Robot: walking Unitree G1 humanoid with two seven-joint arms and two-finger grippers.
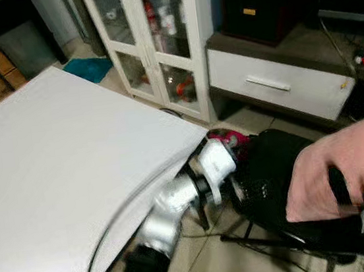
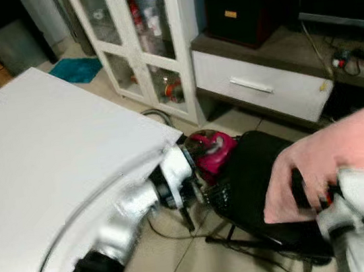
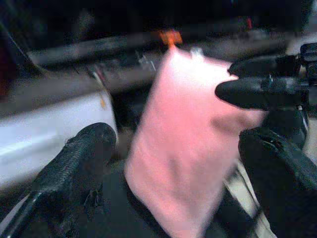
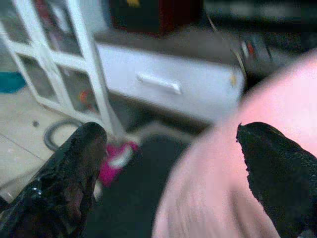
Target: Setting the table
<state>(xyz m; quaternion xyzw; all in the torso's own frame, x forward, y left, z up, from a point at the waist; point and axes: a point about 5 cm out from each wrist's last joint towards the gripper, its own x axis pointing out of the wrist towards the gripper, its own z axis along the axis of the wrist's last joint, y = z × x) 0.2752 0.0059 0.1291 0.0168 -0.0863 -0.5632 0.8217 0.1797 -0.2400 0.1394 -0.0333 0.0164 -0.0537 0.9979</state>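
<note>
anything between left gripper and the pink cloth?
Nothing. In the left wrist view, open space separates the left gripper from the pink cloth, draped over the black chair.

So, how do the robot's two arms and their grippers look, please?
Both arms are silver metal with black joint bands. The left arm ends in a white wrist piece, and a thin dark cable runs along it. The left gripper and right gripper each have two long, thick black fingers.
</note>
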